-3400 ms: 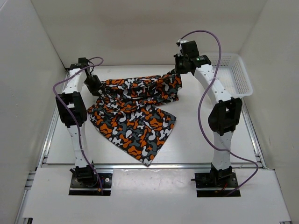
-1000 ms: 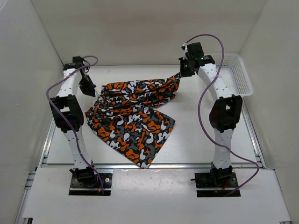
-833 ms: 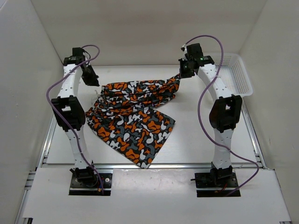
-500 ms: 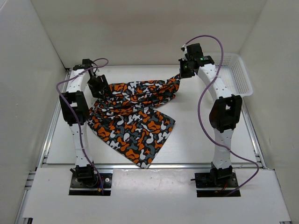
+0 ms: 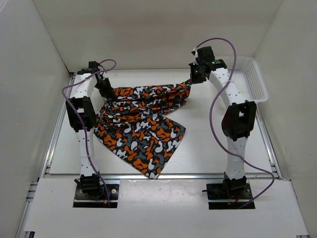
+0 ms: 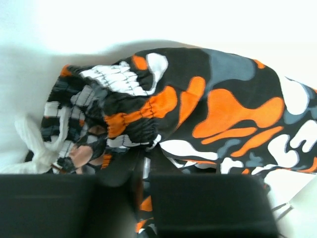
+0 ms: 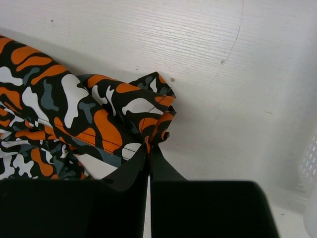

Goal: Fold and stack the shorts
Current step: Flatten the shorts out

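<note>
l gripper back at shorts corner, long axis left-right, leg nearward

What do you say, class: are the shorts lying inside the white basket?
No, the shorts are spread on the table, well apart from the basket.

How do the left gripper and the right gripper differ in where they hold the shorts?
The left gripper pinches the gathered elastic waistband of the shorts, beside the white drawstring; the right gripper pinches a flat hemmed corner. The left is at the shorts' left end, the right at their right end. Both are shut on fabric.
</note>
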